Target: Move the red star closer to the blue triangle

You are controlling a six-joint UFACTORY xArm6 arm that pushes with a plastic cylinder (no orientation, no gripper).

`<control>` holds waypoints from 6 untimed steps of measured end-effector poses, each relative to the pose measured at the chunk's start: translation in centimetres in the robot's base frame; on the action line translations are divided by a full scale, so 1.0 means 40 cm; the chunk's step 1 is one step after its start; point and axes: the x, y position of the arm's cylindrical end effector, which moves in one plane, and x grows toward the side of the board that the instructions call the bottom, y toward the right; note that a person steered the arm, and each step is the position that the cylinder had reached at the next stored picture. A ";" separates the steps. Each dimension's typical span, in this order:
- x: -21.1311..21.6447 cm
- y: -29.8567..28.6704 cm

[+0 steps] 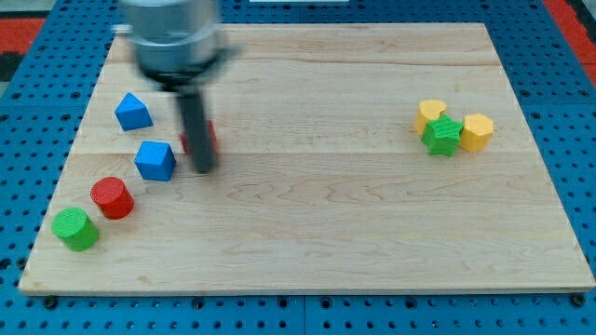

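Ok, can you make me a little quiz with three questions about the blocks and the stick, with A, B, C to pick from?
1. Where is my tip?
A. Beside the red star, just right of the blue cube
B. Among the yellow blocks
C. Off the board

2. How many green blocks are there?
A. One
B. Two
C. Four

3. How is the green star placed?
A. Alone in the middle
B. Stacked on a red block
C. Tucked against two yellow blocks

Answers:
1. A, the rod ends next to the red star, which it partly hides.
2. B, the green star and a green cylinder at the view's bottom left.
3. C, both yellow blocks sit right against it.
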 end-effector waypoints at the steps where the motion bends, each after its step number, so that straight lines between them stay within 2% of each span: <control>1: -0.067 -0.039; 2: -0.032 0.160; 3: 0.007 0.242; 4: -0.068 0.261; 5: -0.090 0.055; 6: -0.087 0.013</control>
